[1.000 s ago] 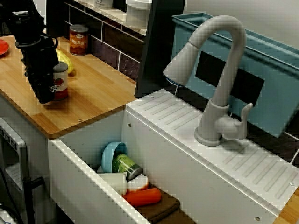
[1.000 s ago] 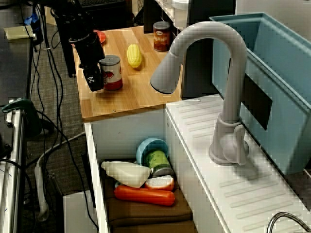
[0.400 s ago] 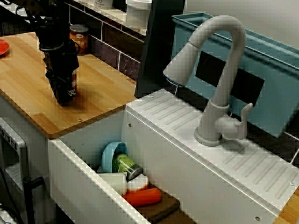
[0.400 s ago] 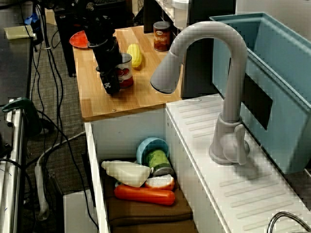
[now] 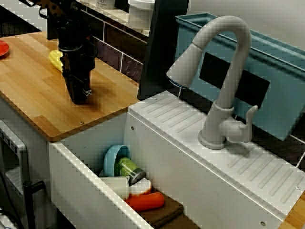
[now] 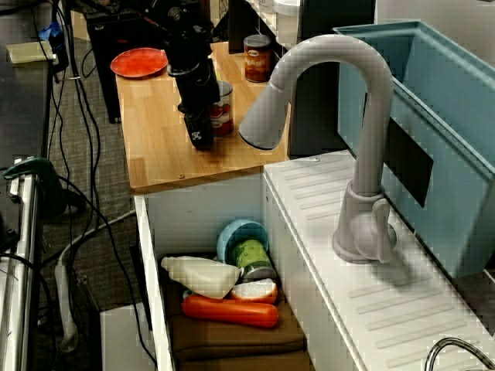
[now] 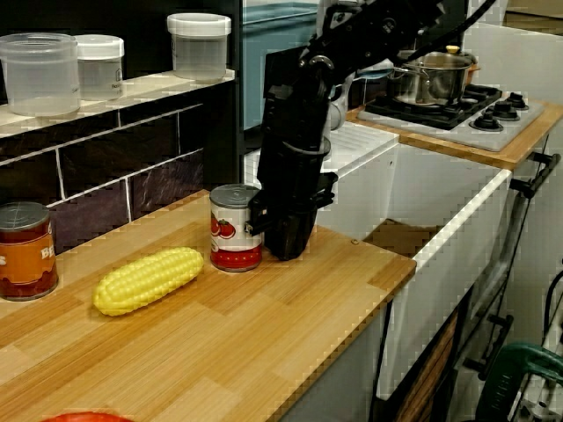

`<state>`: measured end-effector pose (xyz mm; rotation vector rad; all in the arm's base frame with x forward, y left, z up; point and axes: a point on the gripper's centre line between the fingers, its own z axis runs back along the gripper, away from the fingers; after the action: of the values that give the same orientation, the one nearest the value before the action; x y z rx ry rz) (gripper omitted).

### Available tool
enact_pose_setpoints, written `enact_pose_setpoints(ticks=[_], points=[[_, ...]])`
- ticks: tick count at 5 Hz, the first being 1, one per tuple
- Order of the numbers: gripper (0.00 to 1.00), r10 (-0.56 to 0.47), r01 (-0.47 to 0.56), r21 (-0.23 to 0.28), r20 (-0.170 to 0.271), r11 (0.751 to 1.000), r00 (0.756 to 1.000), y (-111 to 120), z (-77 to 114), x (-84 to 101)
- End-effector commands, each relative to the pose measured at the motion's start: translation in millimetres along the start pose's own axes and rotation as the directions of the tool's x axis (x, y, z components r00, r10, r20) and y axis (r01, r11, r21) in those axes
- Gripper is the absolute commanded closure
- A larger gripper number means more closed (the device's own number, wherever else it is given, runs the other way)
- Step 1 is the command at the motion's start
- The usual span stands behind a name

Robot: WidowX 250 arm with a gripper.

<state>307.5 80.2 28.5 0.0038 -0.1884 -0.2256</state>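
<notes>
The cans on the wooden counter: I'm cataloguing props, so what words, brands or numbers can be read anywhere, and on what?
Tomato can: red-and-white label with pictured tomatoes, lettering too blurred to read.
Brown can: pale letters, too blurred to read.
Gripper: small white mark, too small to read.
No text reads clearly anywhere.

The robot arm [image 7: 303, 105] is black all over. It is made of thick, chunky parts joined one after another, and some parts look a little shiny. The gripper [image 7: 286, 242] at its end is black too, long and boxy. Near its tip sits a small white mark [image 6: 199, 141]. A thin black cable [image 7: 466, 19] runs by the arm in the upper right of the frame.
</notes>
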Motion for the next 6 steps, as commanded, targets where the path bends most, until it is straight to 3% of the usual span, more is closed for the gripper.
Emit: enact_pose_setpoints(ticks=[1,5,6], points=[[1.00,0.002,-0.003,0.027,0.043,1.000,0.999,13.8,14.2,21.3],[1.00,0.078,-0.078,0.023,0.026,0.997,0.997,33.5,1.6,54.6],[1.00,0.081,-0.082,0.015,0.033,0.997,0.996,35.8,6.8,54.8]])
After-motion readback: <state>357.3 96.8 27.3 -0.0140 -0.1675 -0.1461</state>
